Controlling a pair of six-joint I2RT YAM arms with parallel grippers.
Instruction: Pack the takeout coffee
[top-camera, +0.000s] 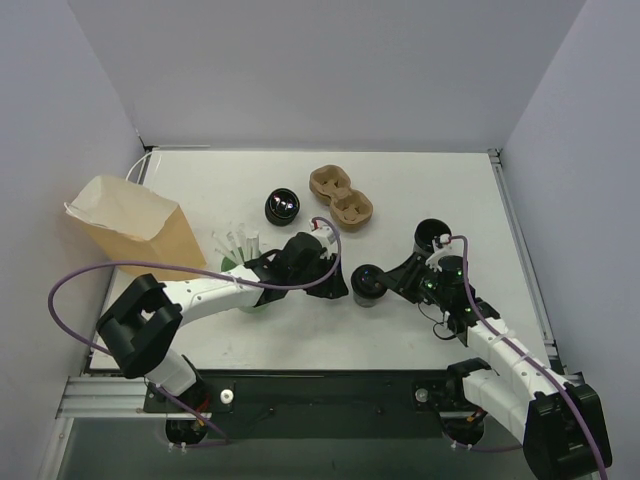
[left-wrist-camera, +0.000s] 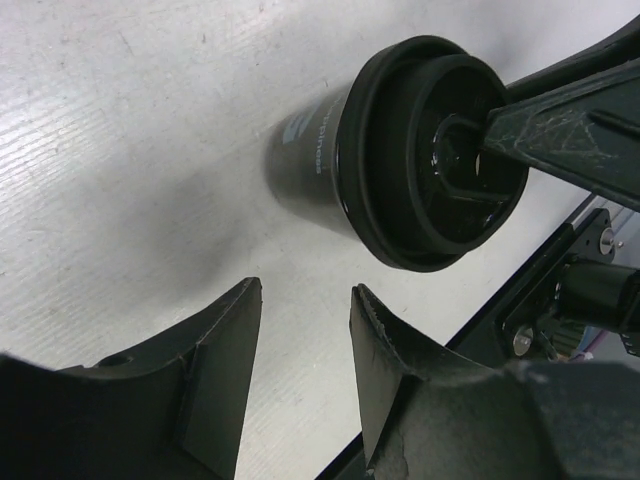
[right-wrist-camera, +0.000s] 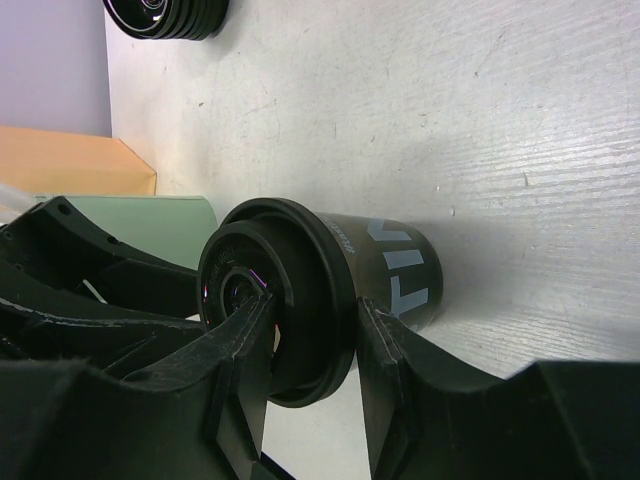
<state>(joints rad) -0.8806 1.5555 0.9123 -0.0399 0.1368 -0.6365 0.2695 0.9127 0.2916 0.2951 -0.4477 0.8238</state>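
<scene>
The takeout coffee (top-camera: 367, 286), a short black cup with a black lid, stands on the white table between the two arms. My right gripper (top-camera: 388, 281) is shut on its lid rim. In the right wrist view (right-wrist-camera: 315, 305) one finger lies on the lid top and the other presses under the rim against the cup wall (right-wrist-camera: 395, 265). My left gripper (top-camera: 336, 284) is open and empty just left of the cup. In the left wrist view (left-wrist-camera: 306, 290) the cup (left-wrist-camera: 310, 150) stands beyond its fingertips, apart from them.
A brown paper bag (top-camera: 130, 225) stands open at the left. A green cup with white straws (top-camera: 237, 243) is partly under the left arm. A lidless black cup (top-camera: 283, 205), a brown cup carrier (top-camera: 341, 195) and a stack of black lids (top-camera: 430, 234) stand behind.
</scene>
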